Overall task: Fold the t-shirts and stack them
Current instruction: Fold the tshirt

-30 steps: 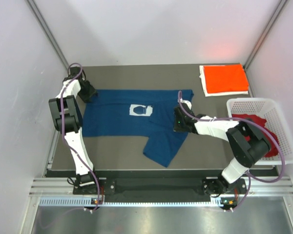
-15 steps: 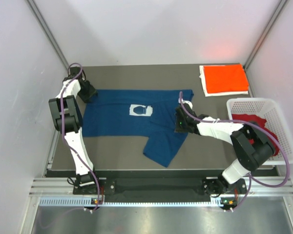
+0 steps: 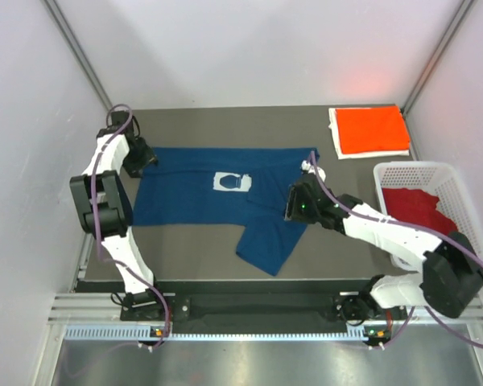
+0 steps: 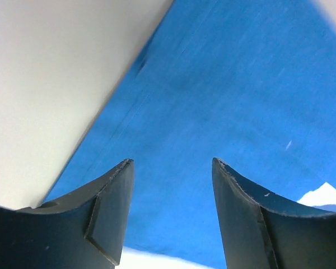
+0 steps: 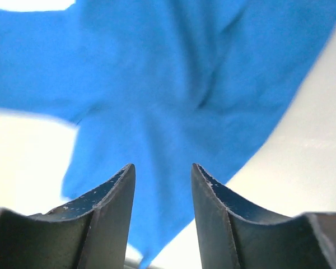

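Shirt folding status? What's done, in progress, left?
Done: one orange-red t-shirt lies folded at the far right corner of the table. In hand: the navy t-shirt lies mid-table, only partly folded; both sets of jaws stand open over it, gripping nothing. Left: folding the rest of the navy one, then the dark red t-shirt, crumpled in the white lattice basket, and stacking.

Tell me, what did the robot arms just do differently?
The right tool opened, letting go of the blue shirt, and its arm swung out right. The left tool shifted slightly left. The blue shirt, orange shirt and basket stayed put.
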`<state>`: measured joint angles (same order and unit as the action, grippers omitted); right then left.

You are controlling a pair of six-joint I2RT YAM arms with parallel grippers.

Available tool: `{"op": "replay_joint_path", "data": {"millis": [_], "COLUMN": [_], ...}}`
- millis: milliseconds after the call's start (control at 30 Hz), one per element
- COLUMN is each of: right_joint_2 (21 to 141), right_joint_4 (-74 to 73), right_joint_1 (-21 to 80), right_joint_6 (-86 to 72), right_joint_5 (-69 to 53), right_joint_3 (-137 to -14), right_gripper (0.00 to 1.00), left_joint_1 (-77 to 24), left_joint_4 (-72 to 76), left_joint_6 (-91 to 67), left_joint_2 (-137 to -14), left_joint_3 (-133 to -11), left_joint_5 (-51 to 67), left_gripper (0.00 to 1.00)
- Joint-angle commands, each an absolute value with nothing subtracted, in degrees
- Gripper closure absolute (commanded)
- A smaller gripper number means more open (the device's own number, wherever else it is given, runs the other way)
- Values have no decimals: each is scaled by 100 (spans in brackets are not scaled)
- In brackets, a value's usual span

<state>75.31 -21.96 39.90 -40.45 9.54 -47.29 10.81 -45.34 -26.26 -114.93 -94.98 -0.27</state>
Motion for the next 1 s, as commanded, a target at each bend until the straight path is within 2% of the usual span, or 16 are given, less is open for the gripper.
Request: {"op": "replay_joint_path", "data": {"millis": [0,167,333,433,733,967], "right_joint_2": [7146,7005,7268,7706,8453,9176], "right_joint_4": [-2558,-2346,-2171,-2276,-2461,-3251], "right_joint_1": [4821,5957,7379,7891,8736,8965], "right_joint_6": [-4613,-4746,-3808,-3639,-3069,-2980], "right_joint_5": [1168,1669,2117,2320,2803,3550], "right_joint_3": [-4449,-4104,-4263,-4341,-4746,-5317], "right_gripper": [55,57,59,60,53,53], "left_joint_1": [1116,1511,2039,2197,2408,2514], "left_joint_4": [-4632,-4456,-4131,-4104,-3894,-3639], "left_joint_6": [-2785,-3014,-3138,-3050,-3085,-3208], "left_joint_2": [-10436,-9652,-8948,-8781,-8596,-8771], "left_joint_3": [-8653,-7543,-6461,-6057,-5520,-5396], "left_joint_5": [-650,-80,614,764,703,589], "left_gripper": [38,38,39,39,37,36]}}
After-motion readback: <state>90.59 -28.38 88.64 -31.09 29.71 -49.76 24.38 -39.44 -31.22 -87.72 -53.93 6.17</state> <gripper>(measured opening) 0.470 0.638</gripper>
